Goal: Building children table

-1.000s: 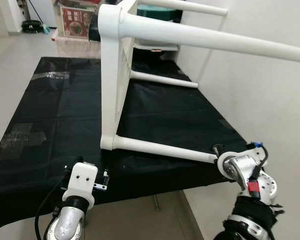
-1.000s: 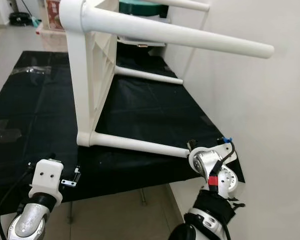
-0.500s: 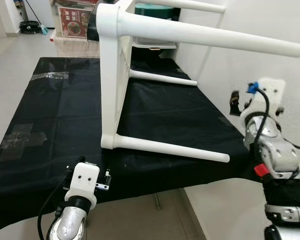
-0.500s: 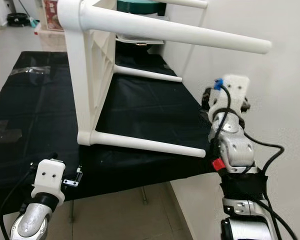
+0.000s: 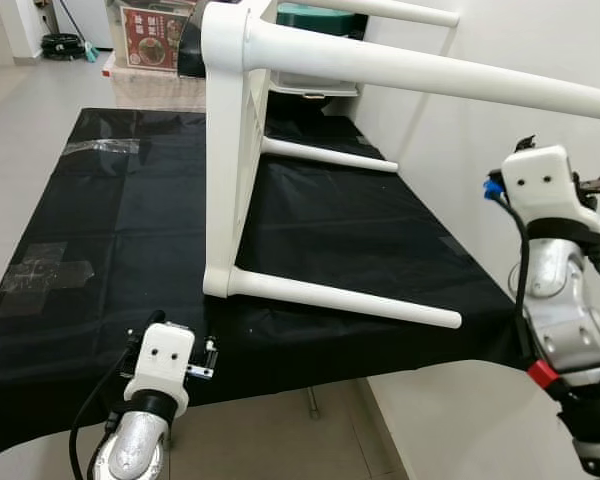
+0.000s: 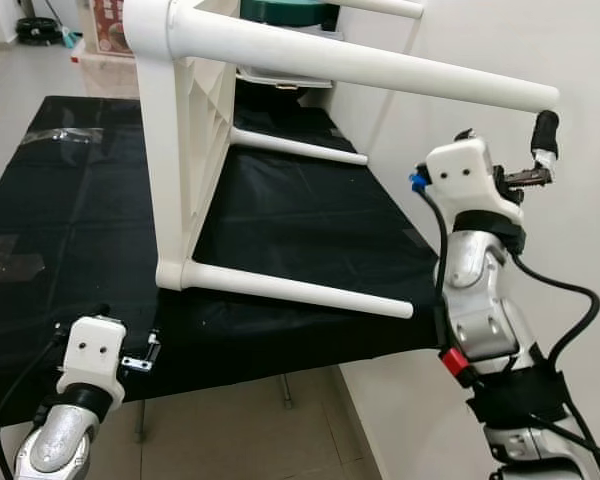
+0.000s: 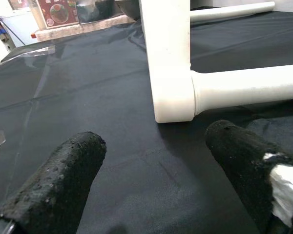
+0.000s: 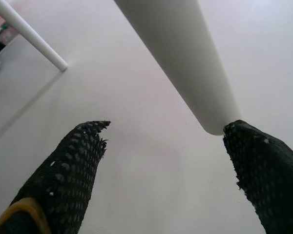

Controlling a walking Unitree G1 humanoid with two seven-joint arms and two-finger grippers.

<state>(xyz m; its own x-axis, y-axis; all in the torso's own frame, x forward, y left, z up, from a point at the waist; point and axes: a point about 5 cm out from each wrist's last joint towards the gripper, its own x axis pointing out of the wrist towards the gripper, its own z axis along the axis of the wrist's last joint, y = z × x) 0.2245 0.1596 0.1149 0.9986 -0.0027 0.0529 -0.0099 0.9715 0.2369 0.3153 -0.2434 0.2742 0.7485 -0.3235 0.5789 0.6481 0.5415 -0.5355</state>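
Children table (image 5: 230, 150) on side atop black cloth (image 5: 110, 230); wall (image 6: 580, 60) close; both hands spread, right hand (image 8: 161, 161) at upper leg tip.

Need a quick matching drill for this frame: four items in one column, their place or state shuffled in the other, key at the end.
Items
1. white table
2. right gripper
3. left gripper
4. black cloth

Places or states
A. open, low at the near edge of the cloth
B. lying on its side, legs pointing toward the wall
C. raised, fingers open at the tip of the upper near leg
D. spread flat under the table

Pairs: 1-B, 2-C, 3-A, 4-D
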